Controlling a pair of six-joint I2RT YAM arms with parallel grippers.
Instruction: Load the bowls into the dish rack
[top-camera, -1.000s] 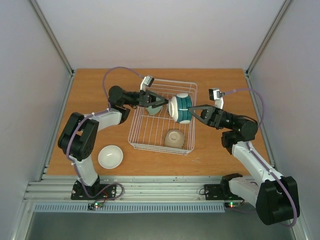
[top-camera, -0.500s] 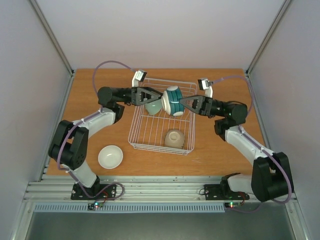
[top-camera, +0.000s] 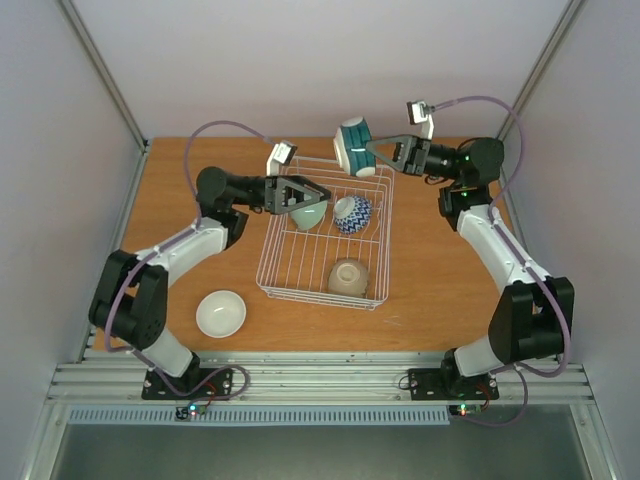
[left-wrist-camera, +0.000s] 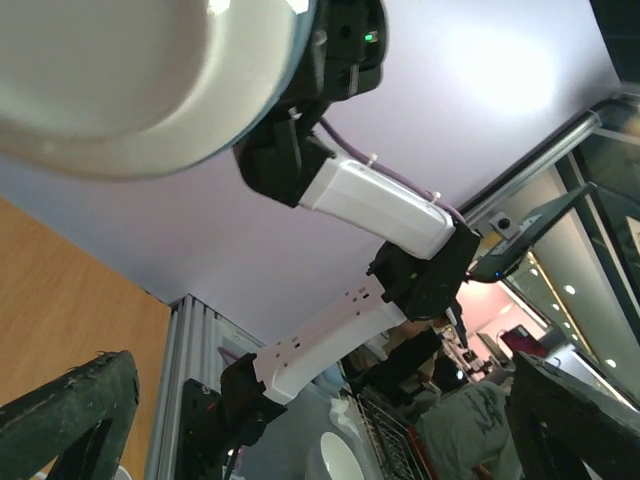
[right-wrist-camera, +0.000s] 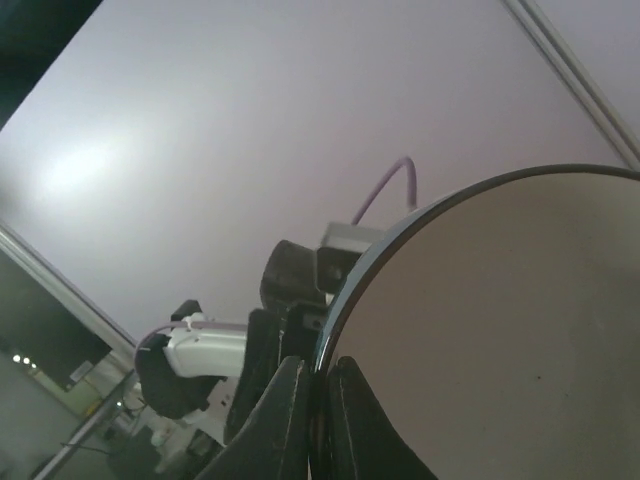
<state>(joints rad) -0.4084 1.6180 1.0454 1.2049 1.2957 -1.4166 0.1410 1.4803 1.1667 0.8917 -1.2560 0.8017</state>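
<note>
- We have the right jaws pinched together on the rim of the teal bowl (top-camera: 351, 147). The right wrist view shows both fingertips (right-wrist-camera: 288, 405) closed on that edge.
- The teal bowl hangs on edge in the air over the far edge of the rack (top-camera: 290, 265), towards the rack's far right corner.
- The relation that counts is this: the rack lies below the held bowl and towards the near edge of the table (top-camera: 420, 300). We judge the coming move to be down and nearward, with the bowl kept on edge so it can slot between the tines.
- Room is tight straight under it. The blue bowl (top-camera: 351, 214) sits in the far right part of the rack, the green bowl (top-camera: 306, 217) in the far left, and the beige bowl (top-camera: 347, 277) at the near right. The near left part shows bare wire, so we would aim there or between blue and beige.
- The left jaws stand wide apart high over the green bowl, and they do not touch it.
- The white bowl (top-camera: 221, 313) lies on the table outside the rack, off its near left corner. The left arm (top-camera: 190, 245) is clearly the nearer one for it.
</note>
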